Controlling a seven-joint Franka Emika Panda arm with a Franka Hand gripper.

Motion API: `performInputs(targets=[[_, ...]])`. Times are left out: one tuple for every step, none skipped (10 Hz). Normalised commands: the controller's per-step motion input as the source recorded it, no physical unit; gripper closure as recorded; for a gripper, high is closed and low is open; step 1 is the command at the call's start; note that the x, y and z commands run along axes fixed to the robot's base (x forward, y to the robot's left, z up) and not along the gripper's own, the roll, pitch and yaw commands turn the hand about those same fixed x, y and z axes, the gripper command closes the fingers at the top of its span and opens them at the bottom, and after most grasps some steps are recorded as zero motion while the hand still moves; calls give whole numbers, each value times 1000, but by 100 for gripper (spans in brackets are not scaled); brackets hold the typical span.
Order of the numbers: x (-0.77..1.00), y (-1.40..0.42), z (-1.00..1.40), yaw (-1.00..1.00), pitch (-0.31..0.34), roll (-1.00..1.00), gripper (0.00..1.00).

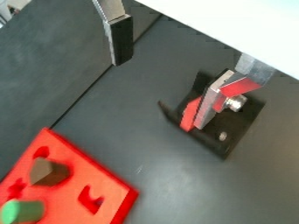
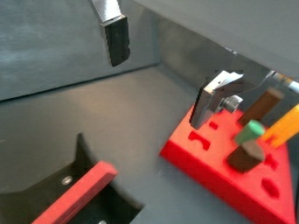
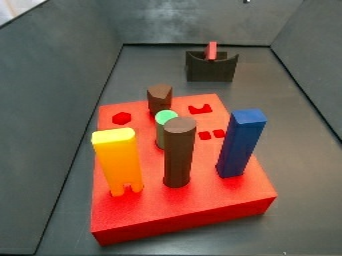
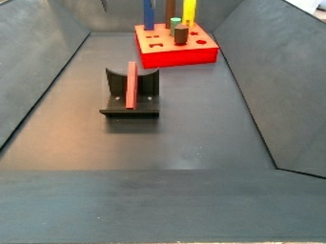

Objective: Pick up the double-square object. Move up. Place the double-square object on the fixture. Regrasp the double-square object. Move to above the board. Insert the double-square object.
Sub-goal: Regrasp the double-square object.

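Observation:
The double-square object (image 4: 132,84) is a flat red piece. It stands upright on the dark fixture (image 4: 130,107) and also shows in a side view (image 3: 211,49) and in both wrist views (image 1: 191,115) (image 2: 77,196). My gripper (image 1: 162,92) (image 2: 156,92) is open and empty, with nothing between its silver fingers (image 1: 117,35) (image 2: 114,42). It hangs above the floor between the fixture (image 1: 228,131) and the red board (image 2: 222,166). The gripper is almost out of view in both side views.
The red board (image 3: 174,195) (image 4: 176,50) (image 1: 70,188) carries yellow (image 3: 116,158), brown (image 3: 178,150), blue (image 3: 242,142), dark brown (image 3: 159,97) and green (image 3: 166,117) pegs. Grey walls (image 4: 274,86) close in the dark floor on all sides.

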Motion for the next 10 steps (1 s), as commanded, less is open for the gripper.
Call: performInputs(targets=[[-38,-31,19,11,11,1000,0],[-42,-43,14,11,4,1000,0],[-51,-27,23,12,-1,1000,0],[-46,-23,17,13,-10,1000,0],[-43,-24,7,14,-14,1000,0],[-35,-21,1,16,-25,1000,0],[-31,-18,4,16,-28,1000,0],[-33,-19,2,17,-31,1000,0],[-30,-13,6,17,-31,1000,0],[-22,-21,12,18,-27,1000,0]])
